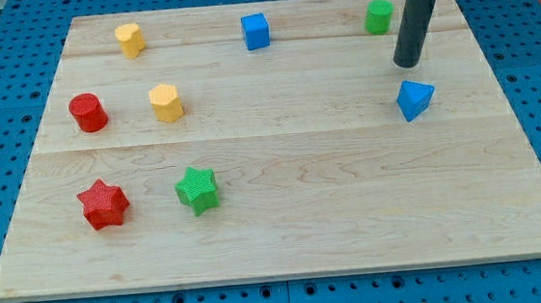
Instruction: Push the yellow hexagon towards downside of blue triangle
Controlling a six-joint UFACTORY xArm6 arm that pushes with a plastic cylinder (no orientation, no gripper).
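Currently my tip (408, 64) just above blue triangle (415, 98); yellow hexagon (165, 103) well left; no fingers.

Pale wood board (284, 199) w/ eight blocks: yellow hexagon (165, 103), another yellow block (129, 39) at top left, red cylinder (88, 113), red star (102, 204), green star (197, 189), blue cube (255, 31), green cylinder (379, 15), blue triangle (414, 98).

On the board (305, 217): yellow hexagon (165, 103) far toward the view's left of blue triangle (415, 98) (my tip (407, 65) just above the latter).
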